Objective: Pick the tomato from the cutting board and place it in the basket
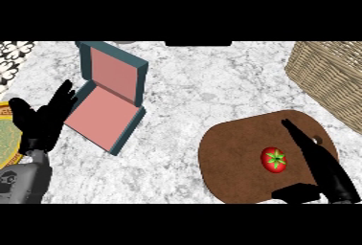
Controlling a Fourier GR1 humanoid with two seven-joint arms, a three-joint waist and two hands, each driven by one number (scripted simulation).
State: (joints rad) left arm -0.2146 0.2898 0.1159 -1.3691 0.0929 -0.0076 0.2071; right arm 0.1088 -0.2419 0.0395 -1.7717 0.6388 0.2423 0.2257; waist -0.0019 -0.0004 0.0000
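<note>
A red tomato (274,160) with a green stem lies on the brown cutting board (233,158) at the lower right. My right hand (318,162) hovers just right of the tomato, open, fingers stretched toward the far side and thumb low near the board's front edge. It does not hold the tomato. The wicker basket (332,76) stands at the upper right, beyond the board. My left hand (42,119) rests open at the left edge, fingers up.
An open teal box with a pink inside (109,103) sits left of centre. A patterned plate (5,134) shows at the far left edge. Bare marble counter (212,81) lies between the box and the basket.
</note>
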